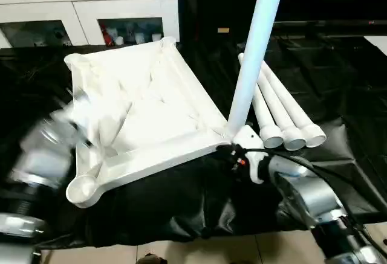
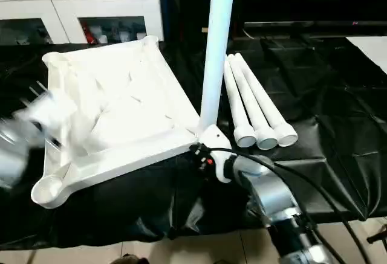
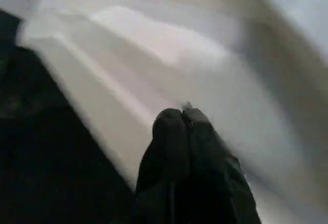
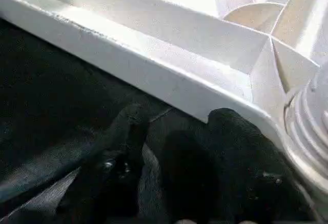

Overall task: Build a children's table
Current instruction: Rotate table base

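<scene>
Risk sat with the upright leg (image 1: 254,52) in a corner socket of the white table (image 1: 151,107), upside down on the black tabletop (image 1: 338,95): the right gripper (image 4: 179,119), jaws released just beside that corner, might knock it loose; the left gripper (image 3: 182,116) had jaws clenched, empty

Big work table (image 1: 338,77) draped in wrinkly black cloth, pale tiled floor (image 1: 199,249) along the near edge. Behind it, a white cabinet (image 1: 84,7) with glass doors, some colourful clutter inside, maybe bottles.
</scene>
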